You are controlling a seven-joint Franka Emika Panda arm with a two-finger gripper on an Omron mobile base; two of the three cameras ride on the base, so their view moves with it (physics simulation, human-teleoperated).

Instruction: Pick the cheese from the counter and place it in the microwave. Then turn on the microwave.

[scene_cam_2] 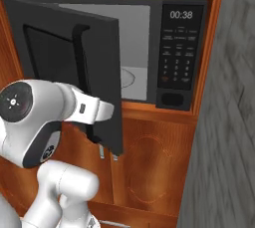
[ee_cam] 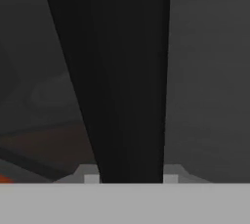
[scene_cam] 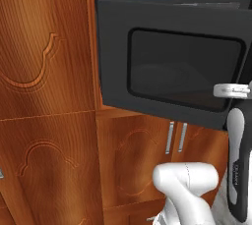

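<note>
In the hand view the microwave's black bar handle (ee_cam: 127, 76) stands as a dark column straight up the middle, rising between the two pale tips of the end effector (ee_cam: 128, 178). The tips sit one on each side of the bar, just beside it; whether they press on it cannot be told.

The right base view shows the white arm (scene_cam_2: 37, 117) reaching to the outer side of the half-open door (scene_cam_2: 74, 72), the hand at the handle near the door's edge. Past the door lie the microwave (scene_cam_2: 182, 53), its pale cavity (scene_cam_2: 134, 48) with a round plate, and the button panel (scene_cam_2: 180, 48), whose display reads 00:38.

The left base view gives the door's outer face with its dark glass window (scene_cam: 184, 64).

Brown wooden cabinets (scene_cam: 44, 96) with silver bar handles (scene_cam: 170, 137) surround the microwave, and a grey wall (scene_cam_2: 224, 122) stands at the right.
</note>
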